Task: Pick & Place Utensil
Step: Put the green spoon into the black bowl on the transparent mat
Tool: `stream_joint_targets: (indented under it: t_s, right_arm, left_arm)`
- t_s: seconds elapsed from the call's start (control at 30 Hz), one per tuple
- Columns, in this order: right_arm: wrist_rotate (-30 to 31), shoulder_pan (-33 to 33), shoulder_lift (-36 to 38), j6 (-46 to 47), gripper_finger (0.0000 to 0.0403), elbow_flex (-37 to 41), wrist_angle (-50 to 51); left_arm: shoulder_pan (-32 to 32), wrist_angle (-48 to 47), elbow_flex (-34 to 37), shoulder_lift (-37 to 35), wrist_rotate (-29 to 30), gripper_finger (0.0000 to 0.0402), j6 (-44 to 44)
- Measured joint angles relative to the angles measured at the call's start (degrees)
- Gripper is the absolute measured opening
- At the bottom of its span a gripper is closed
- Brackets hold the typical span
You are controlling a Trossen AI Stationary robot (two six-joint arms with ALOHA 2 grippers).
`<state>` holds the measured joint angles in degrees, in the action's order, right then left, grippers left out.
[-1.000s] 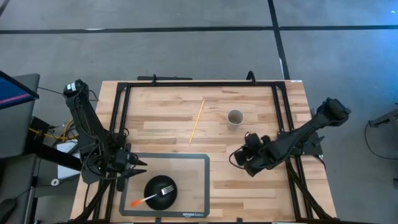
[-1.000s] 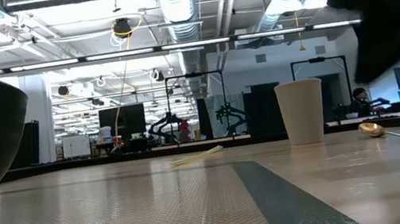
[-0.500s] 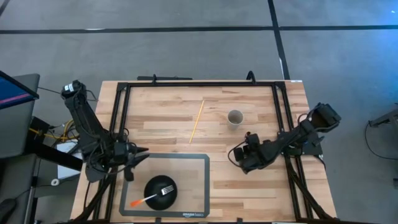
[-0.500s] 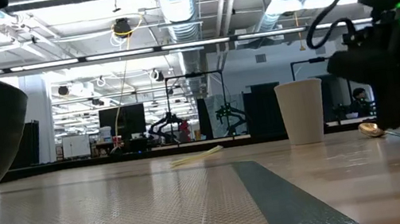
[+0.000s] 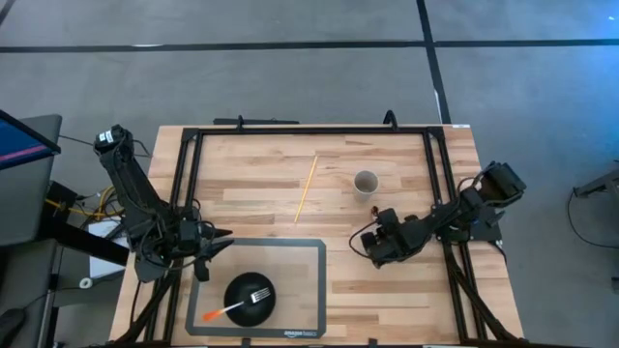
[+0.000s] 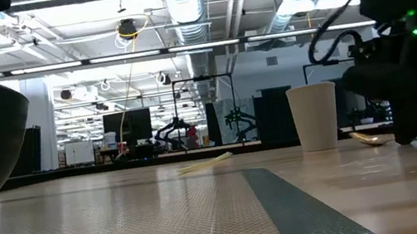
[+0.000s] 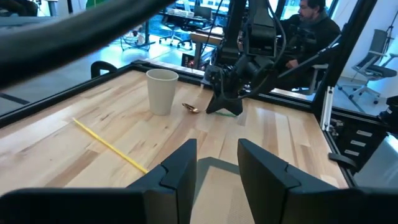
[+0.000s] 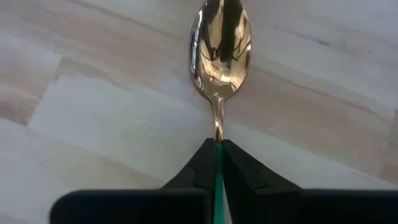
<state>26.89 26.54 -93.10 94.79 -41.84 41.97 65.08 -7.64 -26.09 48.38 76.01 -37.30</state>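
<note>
The spoon has a gold bowl (image 8: 221, 46) and a green handle. It lies on the wooden table near the white paper cup (image 5: 366, 182), and its bowl (image 6: 367, 139) also shows in the low view. My right gripper (image 8: 219, 163) is down at the table (image 5: 371, 244), shut on the spoon's handle. My left gripper (image 7: 214, 165) hovers open at the table's left (image 5: 211, 242), beside the grey mat. On the mat stands a black bowl (image 5: 250, 295), in which an orange-handled fork (image 5: 232, 307) rests. My right gripper pinches the spoon's green handle (image 8: 219, 177) between its two fingertips (image 8: 200, 167), close to where the handle meets the gold neck. The fingers slant down from the table's right and lie along the spoon. The gold bowl points ahead of them, low over the wood.
A yellow chopstick (image 5: 306, 188) lies on the far half of the table, left of the cup. The grey mat (image 5: 314, 290) fills the near left. Black frame rails (image 5: 437, 174) run along the table's edges. A person sits beyond the table (image 7: 311, 18).
My right gripper has come down to the table and shifted a little toward the left, onto the spoon's handle. In the low view the spoon's bowl has slid slightly toward the cup. My left gripper has moved a little toward the far edge.
</note>
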Motion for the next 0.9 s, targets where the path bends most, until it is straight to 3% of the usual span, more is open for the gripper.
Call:
stream_joint_targets:
  t_s: [0.3, 0.5, 0.67, 0.9]
  right_arm:
    - [-3.5, 0.9, 5.7, -12.1, 0.0006, -8.3, -2.0]
    - [-4.8, 1.4, 6.2, -27.4, 0.0003, -17.7, -14.7]
    - [-13.9, -0.2, -2.2, -39.2, 0.0002, -28.6, -21.3]
    - [-30.9, -2.5, -19.7, -54.9, 0.0001, -51.3, -16.6]
  left_arm:
    - [0.0, 0.2, 0.0, 0.0, -0.5, 0.0117, 0.0]
    - [0.0, 0.2, 0.0, 0.0, -0.7, 0.0117, 0.0]
    - [0.0, 0.2, 0.0, 0.0, -0.7, 0.0117, -0.2]
    - [0.0, 0.4, 0.0, 0.0, -0.9, 0.0117, 0.0]
